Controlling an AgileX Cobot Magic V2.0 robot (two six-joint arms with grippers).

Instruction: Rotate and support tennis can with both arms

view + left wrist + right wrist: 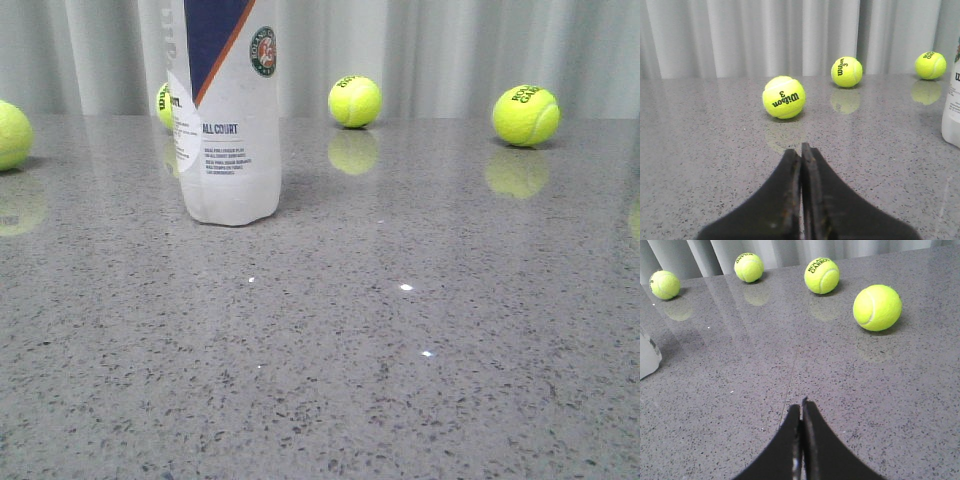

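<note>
The tennis can (225, 110) stands upright on the grey stone table, left of centre in the front view, its top cut off by the frame. It is white with a navy-and-orange panel, the round logo and "ALL COURT" text. Its edge also shows in the left wrist view (952, 107) and its base in the right wrist view (647, 357). My left gripper (801, 150) is shut and empty, low over the table, apart from the can. My right gripper (801, 406) is shut and empty, also apart from the can. Neither gripper shows in the front view.
Yellow-green tennis balls lie about: one at the far left (12, 135), one behind the can (165, 105), one at the back centre (354, 101), one at the back right (525, 114). A ball (784, 97) lies ahead of my left gripper. A ball (877, 307) lies ahead of my right gripper.
</note>
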